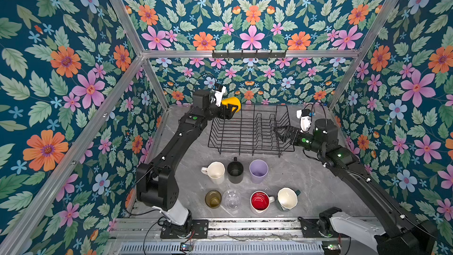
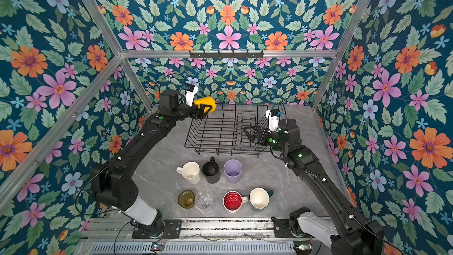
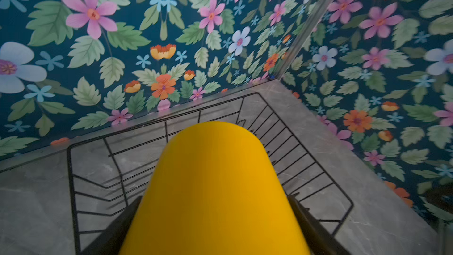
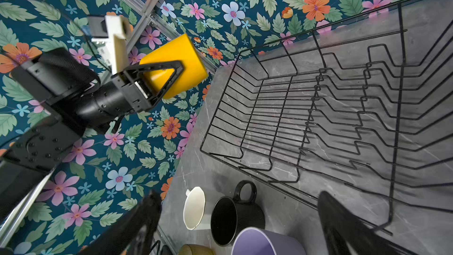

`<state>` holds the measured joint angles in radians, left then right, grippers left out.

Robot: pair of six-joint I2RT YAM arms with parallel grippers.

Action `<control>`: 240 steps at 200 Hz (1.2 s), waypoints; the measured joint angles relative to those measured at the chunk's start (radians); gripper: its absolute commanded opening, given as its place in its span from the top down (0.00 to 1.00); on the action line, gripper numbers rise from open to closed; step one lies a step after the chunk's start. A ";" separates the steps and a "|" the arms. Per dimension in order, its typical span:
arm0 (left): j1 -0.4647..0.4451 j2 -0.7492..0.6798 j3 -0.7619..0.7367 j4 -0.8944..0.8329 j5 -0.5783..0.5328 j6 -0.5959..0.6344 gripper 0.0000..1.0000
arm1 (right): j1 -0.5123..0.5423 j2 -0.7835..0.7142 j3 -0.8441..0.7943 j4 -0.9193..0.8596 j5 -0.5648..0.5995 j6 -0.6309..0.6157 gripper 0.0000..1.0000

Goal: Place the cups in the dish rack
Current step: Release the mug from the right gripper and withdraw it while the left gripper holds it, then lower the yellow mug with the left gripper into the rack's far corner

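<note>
My left gripper (image 1: 234,110) is shut on a yellow cup (image 1: 231,103), held on its side above the far left corner of the black wire dish rack (image 1: 247,131). In the left wrist view the cup (image 3: 215,180) fills the space between both fingers. My right gripper (image 1: 278,133) hangs open and empty over the rack's right wall. On the table nearer the front stand a cream mug (image 1: 215,171), a black mug (image 1: 235,169), a lilac tumbler (image 1: 258,170), an olive glass (image 1: 212,199), a clear glass (image 1: 231,199), a red-inside mug (image 1: 259,201) and a teal mug (image 1: 286,198).
A black hook rail (image 1: 248,54) is fixed to the back wall's metal bar. Floral walls close in the grey table (image 1: 306,180) on three sides. The rack's upright dividers (image 4: 343,99) fill its right half.
</note>
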<state>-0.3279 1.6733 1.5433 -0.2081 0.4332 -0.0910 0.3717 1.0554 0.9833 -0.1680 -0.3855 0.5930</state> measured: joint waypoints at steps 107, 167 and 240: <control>-0.065 0.546 0.623 -0.405 -0.351 0.094 1.00 | 0.000 -0.110 -0.078 -0.111 0.031 -0.064 0.01; -0.062 0.649 0.686 -0.505 -0.429 0.106 1.00 | 0.000 -0.124 -0.117 -0.118 0.018 -0.058 0.02; -0.071 0.717 0.711 -0.508 -0.480 0.124 1.00 | 0.000 -0.112 -0.131 -0.108 -0.023 -0.032 0.02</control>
<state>-0.3988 2.3901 2.2543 -0.7158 -0.0467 0.0330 0.3714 0.9432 0.8524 -0.2764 -0.4088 0.5610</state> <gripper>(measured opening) 0.830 0.979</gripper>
